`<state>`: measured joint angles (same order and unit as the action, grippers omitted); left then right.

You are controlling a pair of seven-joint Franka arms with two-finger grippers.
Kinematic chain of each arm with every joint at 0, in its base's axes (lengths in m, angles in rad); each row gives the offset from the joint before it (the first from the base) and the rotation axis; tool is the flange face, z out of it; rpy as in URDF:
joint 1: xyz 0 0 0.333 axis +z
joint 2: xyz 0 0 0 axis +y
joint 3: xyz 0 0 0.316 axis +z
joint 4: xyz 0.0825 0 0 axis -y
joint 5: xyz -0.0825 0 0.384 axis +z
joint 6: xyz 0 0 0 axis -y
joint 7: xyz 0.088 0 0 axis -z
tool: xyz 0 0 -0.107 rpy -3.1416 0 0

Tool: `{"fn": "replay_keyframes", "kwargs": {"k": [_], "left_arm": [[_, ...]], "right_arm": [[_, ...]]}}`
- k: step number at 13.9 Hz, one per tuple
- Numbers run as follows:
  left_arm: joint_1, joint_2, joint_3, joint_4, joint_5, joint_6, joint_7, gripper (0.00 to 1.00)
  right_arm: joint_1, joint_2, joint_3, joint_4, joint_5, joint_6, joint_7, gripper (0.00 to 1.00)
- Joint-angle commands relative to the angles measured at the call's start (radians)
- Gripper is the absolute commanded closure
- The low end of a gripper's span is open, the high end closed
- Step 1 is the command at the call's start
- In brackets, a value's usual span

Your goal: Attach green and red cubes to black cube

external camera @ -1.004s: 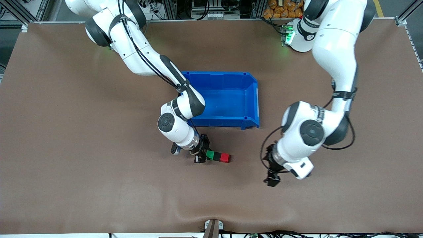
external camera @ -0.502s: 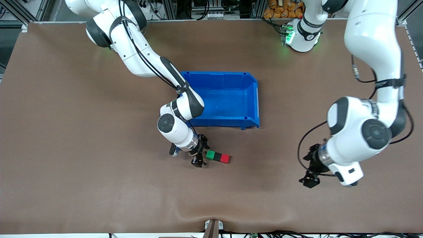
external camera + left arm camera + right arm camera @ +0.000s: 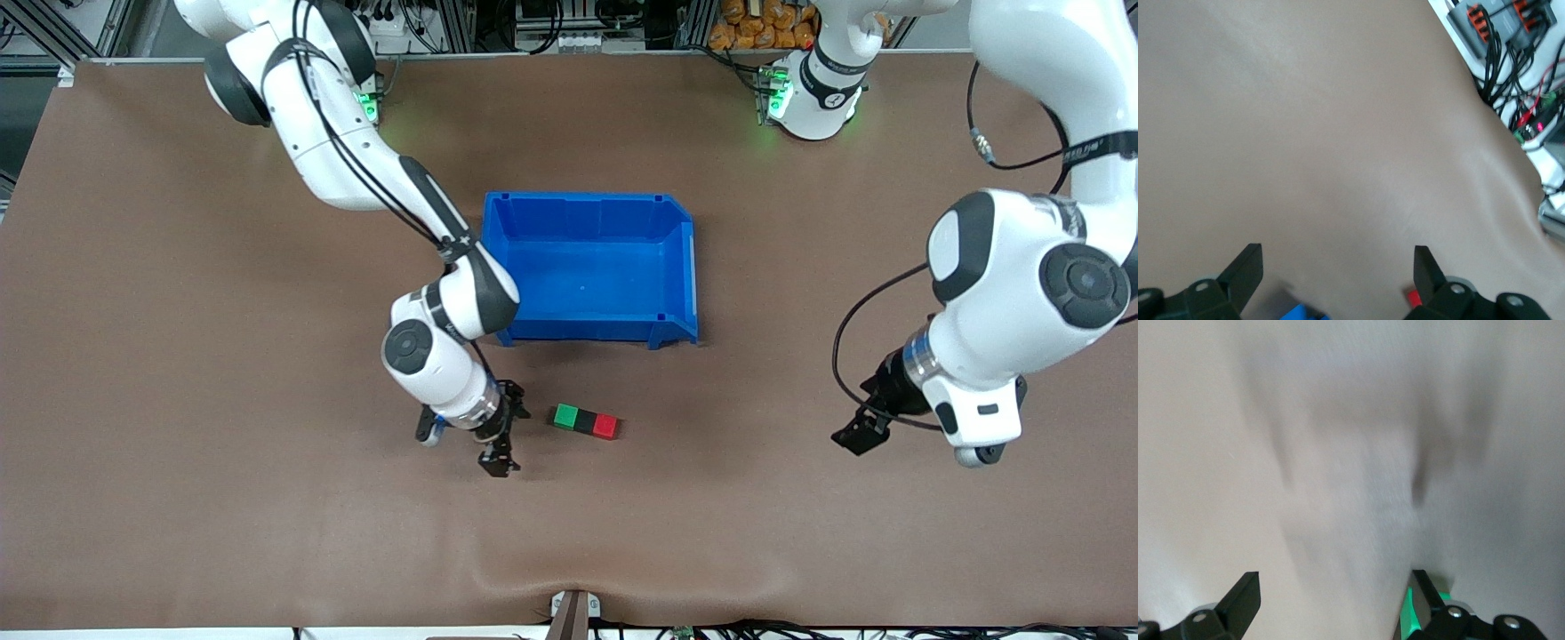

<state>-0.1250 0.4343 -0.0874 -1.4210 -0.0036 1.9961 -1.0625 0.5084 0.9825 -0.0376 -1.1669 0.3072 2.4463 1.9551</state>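
The green cube (image 3: 565, 415), the black cube (image 3: 584, 420) and the red cube (image 3: 606, 427) lie joined in one row on the table, black in the middle, nearer to the front camera than the blue bin. My right gripper (image 3: 503, 441) is open and empty, just off the green end of the row, toward the right arm's end of the table. In the right wrist view (image 3: 1335, 576) a green edge (image 3: 1407, 615) shows by one finger. My left gripper (image 3: 859, 435) is open and empty, well away toward the left arm's end. The left wrist view shows it (image 3: 1338, 251) over bare table.
The blue bin (image 3: 685, 267) stands open and empty mid-table, farther from the front camera than the cube row. A corner of it (image 3: 1301, 312) and a bit of red (image 3: 1411, 297) show in the left wrist view. Cables and electronics (image 3: 1511, 40) lie off the table edge.
My right gripper has drawn back from the green cube toward the right arm's end. My left arm has swung away toward its own end. The cube row has stayed put.
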Motion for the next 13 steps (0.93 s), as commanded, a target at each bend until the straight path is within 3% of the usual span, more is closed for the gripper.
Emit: {"fn": "replay_keyframes", "kwargs": {"k": [1, 4, 9, 13], "left_arm": [[0.002, -0.150, -0.008, -0.163, 0.045, 0.004, 0.083, 0.00], [0.010, -0.267, -0.008, -0.269, 0.047, -0.009, 0.231, 0.00], [0.005, -0.434, 0.002, -0.386, 0.047, -0.140, 0.455, 0.00], [0.013, -0.477, 0.023, -0.392, 0.047, -0.200, 0.637, 0.00]], "right_arm": [[-0.056, -0.036, 0.016, -0.013, -0.014, -0.040, -0.097, 0.00], [-0.079, -0.059, 0.013, -0.014, -0.020, -0.041, -0.114, 0.00], [-0.128, -0.071, 0.018, -0.017, -0.014, -0.056, -0.242, 0.00], [-0.157, -0.082, 0.013, -0.013, -0.017, -0.125, -0.304, 0.00]]}}
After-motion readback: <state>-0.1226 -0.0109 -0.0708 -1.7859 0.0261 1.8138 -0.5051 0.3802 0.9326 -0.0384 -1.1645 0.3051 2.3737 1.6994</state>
